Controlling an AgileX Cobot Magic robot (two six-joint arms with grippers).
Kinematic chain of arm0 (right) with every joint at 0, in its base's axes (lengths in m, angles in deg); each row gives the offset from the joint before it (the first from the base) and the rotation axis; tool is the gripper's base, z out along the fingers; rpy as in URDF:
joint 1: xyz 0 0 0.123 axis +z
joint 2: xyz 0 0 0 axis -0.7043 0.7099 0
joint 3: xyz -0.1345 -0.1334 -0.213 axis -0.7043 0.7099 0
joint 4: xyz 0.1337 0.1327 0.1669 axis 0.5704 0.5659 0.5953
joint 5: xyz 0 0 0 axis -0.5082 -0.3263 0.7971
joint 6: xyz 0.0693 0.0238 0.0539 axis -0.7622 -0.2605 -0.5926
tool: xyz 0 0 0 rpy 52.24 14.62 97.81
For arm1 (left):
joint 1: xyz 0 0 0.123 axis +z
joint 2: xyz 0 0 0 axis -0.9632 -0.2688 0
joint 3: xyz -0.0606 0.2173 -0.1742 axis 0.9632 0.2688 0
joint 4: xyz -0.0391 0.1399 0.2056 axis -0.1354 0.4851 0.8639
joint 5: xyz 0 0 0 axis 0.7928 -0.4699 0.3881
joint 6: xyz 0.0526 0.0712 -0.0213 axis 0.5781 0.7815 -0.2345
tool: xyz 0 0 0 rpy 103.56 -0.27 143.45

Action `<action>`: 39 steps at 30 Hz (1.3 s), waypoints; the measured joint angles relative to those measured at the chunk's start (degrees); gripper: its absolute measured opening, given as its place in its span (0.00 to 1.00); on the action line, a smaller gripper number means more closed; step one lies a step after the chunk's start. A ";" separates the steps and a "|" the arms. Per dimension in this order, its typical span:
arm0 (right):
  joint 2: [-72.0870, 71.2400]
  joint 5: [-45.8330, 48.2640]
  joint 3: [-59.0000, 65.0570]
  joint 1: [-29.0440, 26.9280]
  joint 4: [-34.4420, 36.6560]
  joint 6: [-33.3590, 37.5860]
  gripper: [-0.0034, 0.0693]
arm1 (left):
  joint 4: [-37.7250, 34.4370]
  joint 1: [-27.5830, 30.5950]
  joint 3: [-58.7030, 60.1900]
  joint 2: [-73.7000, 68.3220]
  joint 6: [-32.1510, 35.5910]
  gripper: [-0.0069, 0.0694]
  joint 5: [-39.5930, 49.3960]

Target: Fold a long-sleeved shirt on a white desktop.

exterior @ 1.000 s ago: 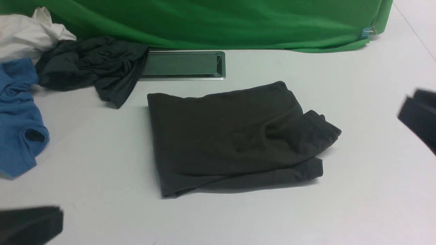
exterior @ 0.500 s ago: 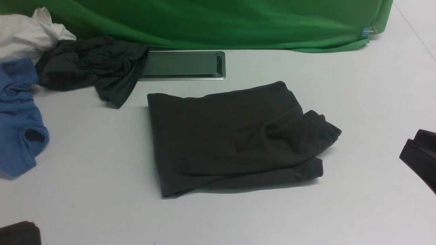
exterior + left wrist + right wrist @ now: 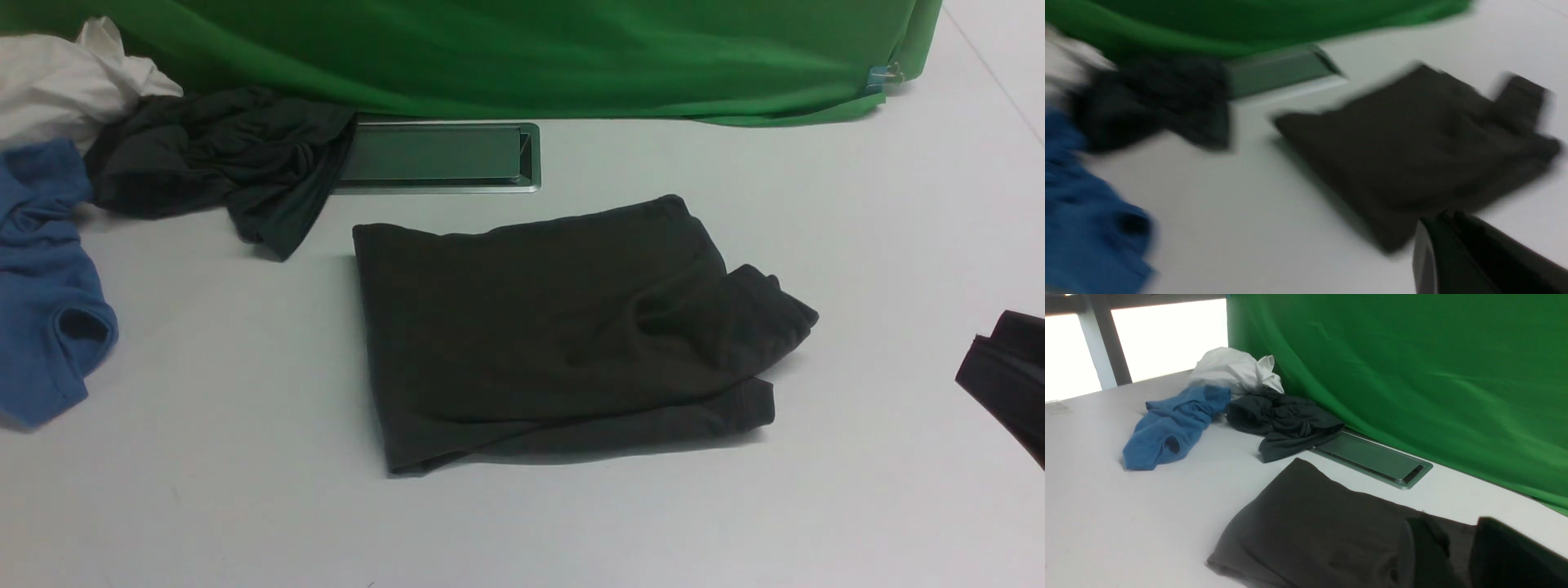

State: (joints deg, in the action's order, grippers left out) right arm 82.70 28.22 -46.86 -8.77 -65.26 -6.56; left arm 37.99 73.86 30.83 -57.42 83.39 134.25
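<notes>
The long-sleeved shirt (image 3: 563, 335) lies folded into a rough rectangle near the middle of the white tabletop (image 3: 857, 245), with a bunched sleeve or cuff sticking out on its right side. Nothing touches it. Behind it, close to the green cloth (image 3: 522, 49), a grey metal hatch (image 3: 437, 155) is set into the tabletop.

To the left, a crumpled charcoal garment (image 3: 220, 163) overlaps the hatch's left end. Beside it lie a blue shirt (image 3: 45, 286) and, farther back, a white garment (image 3: 65, 82).

The right pincer (image 3: 1008, 380) shows only at the right edge of the front view, well apart from the shirt. In the right wrist view (image 3: 1457, 555) its two dark fingers stand a little apart with a narrow gap between them, gripping nothing, with the shirt below them.

The left pincer (image 3: 1447, 253) is out of the front view. Its blurred wrist view shows its dark fingers pressed together, empty, near the shirt's front corner.
</notes>
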 joint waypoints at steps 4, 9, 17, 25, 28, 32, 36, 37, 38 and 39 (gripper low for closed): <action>0.00 0.00 0.00 0.00 0.00 0.00 0.29 | 12.42 0.00 5.90 0.56 -10.62 0.11 -16.74; 0.00 0.00 0.00 0.00 0.00 0.00 0.29 | 18.71 0.00 16.29 4.70 -16.12 0.11 -26.51; 0.00 0.00 0.00 0.00 0.00 0.00 0.29 | 19.09 0.00 35.10 11.63 -16.66 0.11 -38.85; 0.00 0.00 0.00 0.00 0.00 0.05 0.31 | 17.04 0.00 39.36 12.03 -16.72 0.11 -35.21; 0.00 0.00 0.00 0.00 0.00 0.05 0.33 | 17.04 0.00 39.36 12.09 -16.68 0.12 -35.33; 0.00 0.00 0.00 0.00 0.00 0.05 0.34 | 17.04 0.00 39.36 12.09 -16.68 0.12 -35.33; 0.00 0.00 0.00 0.00 0.00 0.10 0.35 | 17.04 0.00 39.36 12.09 -16.68 0.12 -35.33; 0.00 0.00 0.00 0.00 0.00 0.06 0.35 | 17.04 0.00 39.36 12.09 -16.68 0.12 -35.33; 0.00 0.00 0.00 0.00 0.00 0.06 0.35 | 17.04 0.00 39.36 12.09 -16.68 0.12 -35.35; 0.00 0.00 0.00 0.00 0.00 0.06 0.35 | 17.04 0.00 39.36 12.09 -16.68 0.12 -35.35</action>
State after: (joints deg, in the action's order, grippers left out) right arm 82.70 28.22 -46.86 -8.77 -65.26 -6.50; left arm 55.02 73.86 70.19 -45.33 66.71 98.91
